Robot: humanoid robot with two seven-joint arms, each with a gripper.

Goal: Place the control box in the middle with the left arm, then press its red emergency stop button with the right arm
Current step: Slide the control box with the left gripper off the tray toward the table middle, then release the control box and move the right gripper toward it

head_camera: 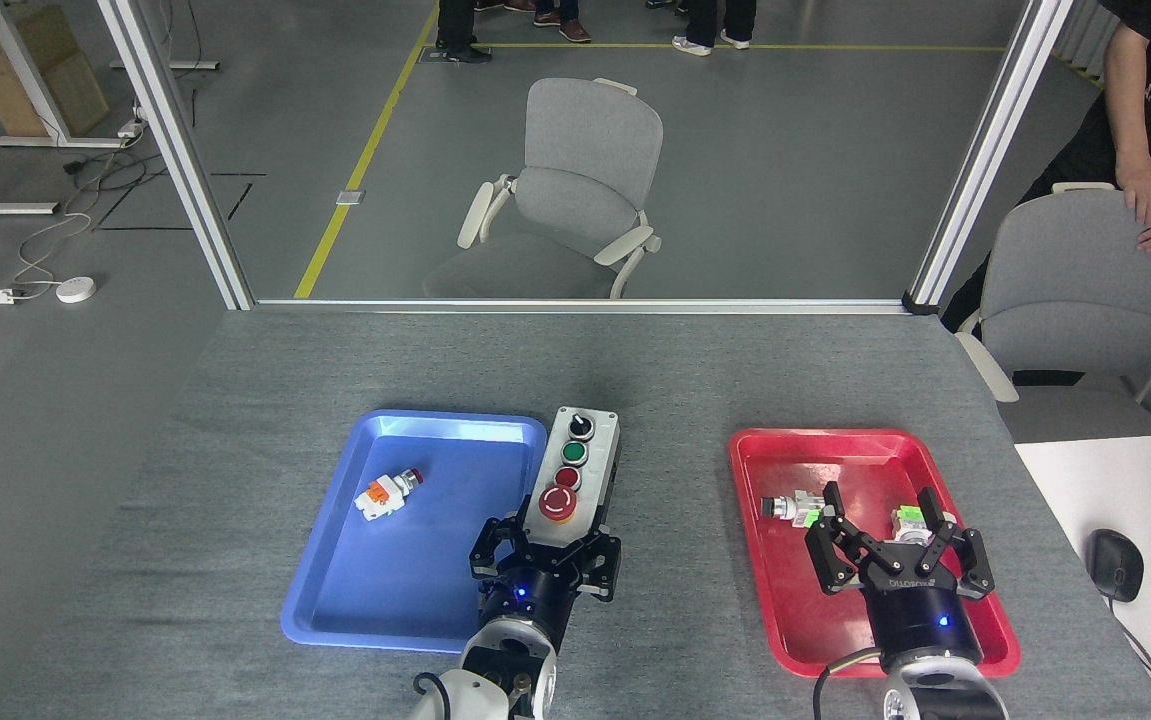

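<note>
Grey felt table (655, 380): control box (571, 476) is clamped by left gripper (545, 551), long axis pointing away; right gripper (897, 548), open, well right.

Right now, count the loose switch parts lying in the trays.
3. One with an orange end lies in the blue tray. Two with green ends lie in the red tray, the second partly hidden by the right gripper, which could hide more.

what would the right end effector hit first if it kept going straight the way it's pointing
Can't be told: in the image the small green-ended switch parts in the red tray are just ahead of the open right end effector, but its height above them is unclear, so whether it would hit them or pass over them is too.
</note>
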